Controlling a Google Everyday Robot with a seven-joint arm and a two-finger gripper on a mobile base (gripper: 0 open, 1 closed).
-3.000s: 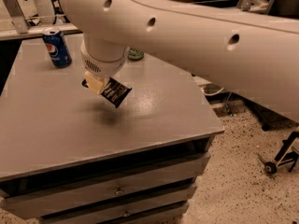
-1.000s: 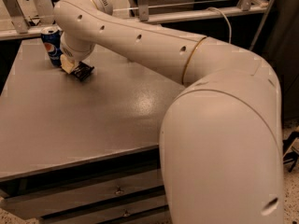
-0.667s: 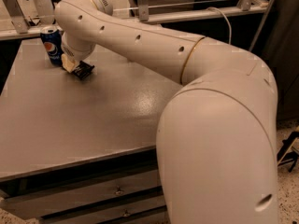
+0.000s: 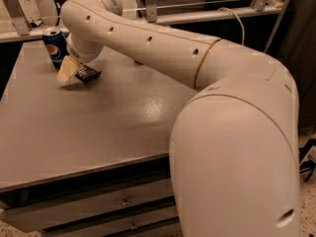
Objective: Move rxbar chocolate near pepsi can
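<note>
So, only the one camera view to go on, and most of it is the big white arm [image 4: 197,68], which bends in from the lower right and reaches across the grey table [image 4: 113,127] to the far left corner. The gripper [image 4: 74,73] sits low over the tabletop there, pointing down, and its cream-coloured fingers [image 4: 64,73] are wide open at the left end of the rxbar chocolate [image 4: 88,74]. The bar is a small flat black wrapper with a few rows of pale lettering on it that I can't read. It sticks out to the right of the gripper at a slight tilt, with a dark shadow right under it. I honestly can't tell if its low end is touching the table or just above it. The pepsi can [image 4: 54,45] stands upright just behind and to the left of the gripper, right at the back edge of the table: blue body, silver top, round red-white-blue logo facing the camera. Bar and can are near each other but not touching. Under the front edge of the table you can see a couple of drawers [image 4: 98,206] with little knobs, and behind the table there's a metal rail [image 4: 197,4] with a pale cable [image 4: 238,21] hanging off it.
</note>
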